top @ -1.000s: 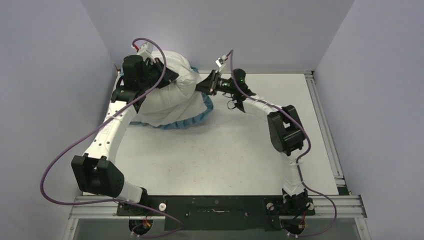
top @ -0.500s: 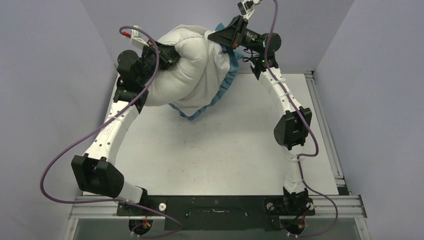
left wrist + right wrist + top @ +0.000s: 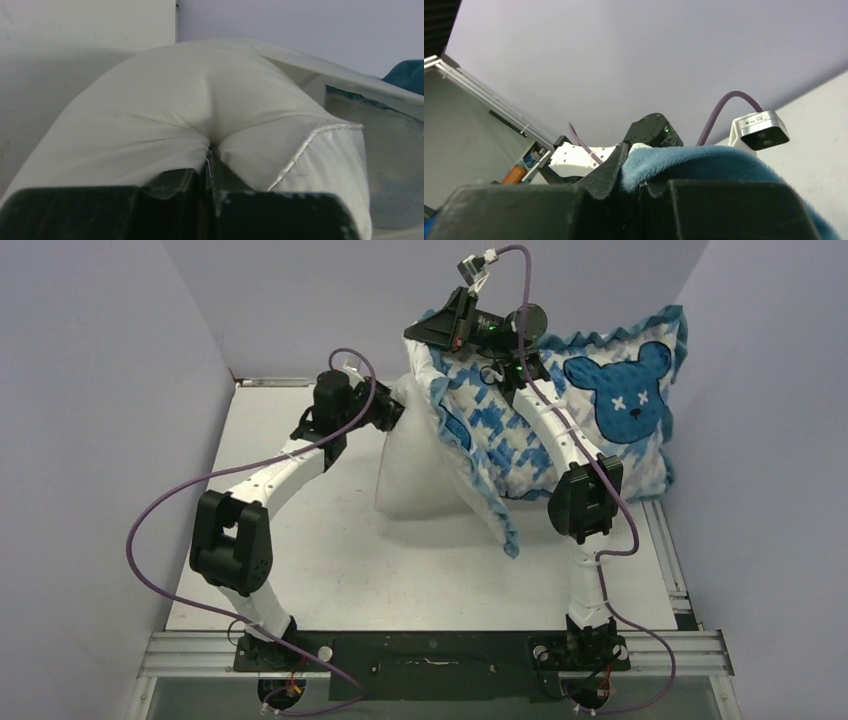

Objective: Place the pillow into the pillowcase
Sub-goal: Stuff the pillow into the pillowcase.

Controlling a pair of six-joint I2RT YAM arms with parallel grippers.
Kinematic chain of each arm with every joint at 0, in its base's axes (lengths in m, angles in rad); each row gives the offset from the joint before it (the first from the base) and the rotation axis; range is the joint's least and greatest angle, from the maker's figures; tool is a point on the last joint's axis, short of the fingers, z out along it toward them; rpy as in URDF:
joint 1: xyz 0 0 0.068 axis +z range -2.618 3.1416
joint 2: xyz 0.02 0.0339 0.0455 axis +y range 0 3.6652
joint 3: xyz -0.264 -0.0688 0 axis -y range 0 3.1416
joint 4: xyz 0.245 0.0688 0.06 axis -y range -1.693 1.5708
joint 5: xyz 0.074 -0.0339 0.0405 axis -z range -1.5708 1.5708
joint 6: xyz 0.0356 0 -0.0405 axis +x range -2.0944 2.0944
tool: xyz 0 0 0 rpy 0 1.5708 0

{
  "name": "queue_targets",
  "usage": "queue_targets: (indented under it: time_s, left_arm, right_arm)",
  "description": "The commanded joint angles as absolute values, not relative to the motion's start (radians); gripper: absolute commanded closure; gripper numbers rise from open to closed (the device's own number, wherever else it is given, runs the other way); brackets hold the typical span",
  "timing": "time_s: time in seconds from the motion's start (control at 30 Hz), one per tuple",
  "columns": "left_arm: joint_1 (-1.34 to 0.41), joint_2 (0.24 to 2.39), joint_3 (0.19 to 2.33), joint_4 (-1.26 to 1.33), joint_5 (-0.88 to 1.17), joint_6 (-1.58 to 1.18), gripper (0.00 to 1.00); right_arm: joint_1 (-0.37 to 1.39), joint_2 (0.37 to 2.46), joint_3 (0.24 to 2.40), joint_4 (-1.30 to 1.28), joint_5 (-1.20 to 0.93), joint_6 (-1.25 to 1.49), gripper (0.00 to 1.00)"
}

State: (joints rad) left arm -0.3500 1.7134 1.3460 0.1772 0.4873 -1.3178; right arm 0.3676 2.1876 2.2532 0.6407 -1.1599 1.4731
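The left gripper [image 3: 396,408], pressed together, pinches a corner of the white pillow [image 3: 420,478], which stands on the table [image 3: 300,540]. The right gripper [image 3: 418,335] pinches the blue edge of the pillowcase [image 3: 600,400]. The pillow looks largely covered, so little of the sheathing remains.

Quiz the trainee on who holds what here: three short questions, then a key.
1. True or false: the left fingers pinch the white pillow.
2. The right fingers pinch: A the pillowcase's blue edge, B the pillow, C nothing.
3. Fill in: the blue face on the pillowcase is a ____.
Key: 1 true; 2 A; 3 bear.
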Motion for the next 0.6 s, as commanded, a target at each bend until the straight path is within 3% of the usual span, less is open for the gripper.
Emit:
queue_targets:
  time_s: [0.0, 0.07, 0.1, 0.2, 0.27, 0.33, 0.43, 0.57]
  left_arm:
    - [-0.473, 1.717, 1.291, 0.215, 0.621, -1.383, 1.0]
    - [-0.484, 1.699, 1.267, 0.192, 0.617, -1.356, 1.0]
    - [-0.483, 1.683, 1.254, 0.155, 0.609, -1.33, 1.0]
    - [-0.453, 1.618, 1.212, 0.016, 0.531, -1.236, 0.8]
    - [-0.413, 1.576, 1.206, -0.128, 0.487, -1.145, 0.6]
    - [-0.36, 1.54, 1.228, -0.34, 0.419, -1.036, 0.47]
    - [-0.259, 1.486, 1.28, -0.599, 0.278, -0.876, 0.33]
    - [-0.157, 1.404, 1.283, -0.733, 0.23, -0.754, 0.25]
  right_arm:
    - [0.464, 2.108, 2.185, 0.515, -0.96, 1.311, 0.95]
    - [0.461, 2.141, 2.188, 0.311, -0.934, 1.192, 0.92]
    - [0.46, 2.163, 2.197, 0.208, -0.923, 1.146, 0.85]
    - [0.451, 2.215, 2.236, -0.065, -0.866, 0.979, 0.8]
    - [0.439, 2.23, 2.27, -0.219, -0.799, 0.872, 0.57]
    - [0.422, 2.22, 2.28, -0.305, -0.748, 0.8, 0.41]
    - [0.4, 2.165, 2.253, -0.376, -0.684, 0.724, 0.28]
    - [0.366, 2.063, 2.158, -0.402, -0.633, 0.661, 0.18]
